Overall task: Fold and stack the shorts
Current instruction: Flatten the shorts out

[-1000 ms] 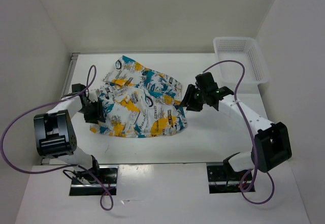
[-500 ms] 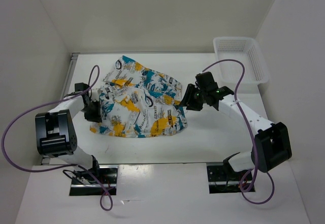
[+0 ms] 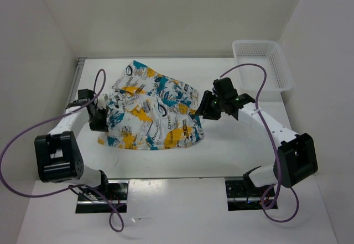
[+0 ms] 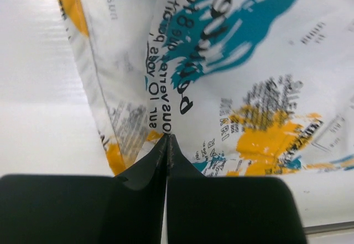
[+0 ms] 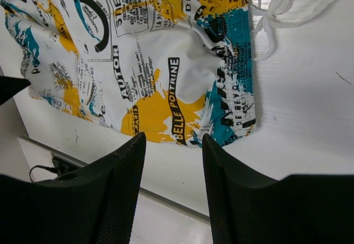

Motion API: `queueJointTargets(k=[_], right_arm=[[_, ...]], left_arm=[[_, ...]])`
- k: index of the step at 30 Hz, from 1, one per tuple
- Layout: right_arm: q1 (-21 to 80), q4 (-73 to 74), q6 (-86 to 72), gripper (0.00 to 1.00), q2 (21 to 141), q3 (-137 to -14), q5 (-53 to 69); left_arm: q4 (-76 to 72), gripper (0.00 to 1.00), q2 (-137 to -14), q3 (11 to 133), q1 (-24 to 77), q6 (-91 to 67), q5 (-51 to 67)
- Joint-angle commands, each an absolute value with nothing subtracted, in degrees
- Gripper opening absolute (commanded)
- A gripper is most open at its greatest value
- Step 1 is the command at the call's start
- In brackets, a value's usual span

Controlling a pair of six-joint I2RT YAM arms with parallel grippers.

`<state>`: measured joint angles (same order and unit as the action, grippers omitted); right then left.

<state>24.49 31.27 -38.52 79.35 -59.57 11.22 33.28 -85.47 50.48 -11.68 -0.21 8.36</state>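
The shorts [image 3: 155, 111] lie crumpled across the middle of the table, white with teal and orange print. My left gripper [image 3: 100, 121] is at their left edge. In the left wrist view its jaws [image 4: 167, 138] meet tip to tip, with a fold of the shorts [image 4: 249, 61] pinched at the tips and creased up towards them. My right gripper [image 3: 201, 113] hangs over the right corner of the shorts. In the right wrist view it [image 5: 173, 139] stands open just above the teal waistband corner of the shorts [image 5: 138, 61], with nothing between its fingers.
A white mesh basket [image 3: 260, 67] stands at the back right corner of the table. The white drawstring [image 5: 276, 6] of the shorts trails on the table beside the waistband. The table's near edge [image 5: 166, 200] runs well away from the right fingers.
My left gripper has closed on the left edge of the shorts, and its arm has shifted slightly. The right arm and the cloth have stayed put.
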Motion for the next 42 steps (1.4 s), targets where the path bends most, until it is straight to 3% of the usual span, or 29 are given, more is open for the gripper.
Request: queueJointTargets(k=[1,16,20,21,26,30,42], right_arm=[[24.3,29.8,-37.7,0.51,79.8,-61.5,10.9],[23.1,33.0,-33.1,0.51,80.5,-60.4,12.4],[22.5,31.6,-32.6,0.75,84.0,-58.4,17.5],[22.5,31.6,-32.6,0.77,85.2,-57.8,18.5],[21.5,27.9,-33.9,0.77,86.5,-52.8,23.9],[14.5,23.7,-35.6,0.66,84.5,-43.6,29.8],[11.3,6.7,-48.9,0.65,85.3,-32.8,38.8]], left_arm=[[38.6,0.00,-77.4,51.2,-11.5,0.0,8.9],[55.5,0.00,-48.8,45.4,-11.5,0.0,3.8],[54.9,0.00,-47.6,44.2,-11.5,0.0,5.5],[54.9,0.00,-47.6,43.7,-11.5,0.0,5.5],[54.2,0.00,-48.9,44.9,-11.5,0.0,5.0],[54.8,0.00,-48.9,45.4,-11.5,0.0,4.5],[56.1,0.00,-49.4,46.6,-11.5,0.0,4.5]])
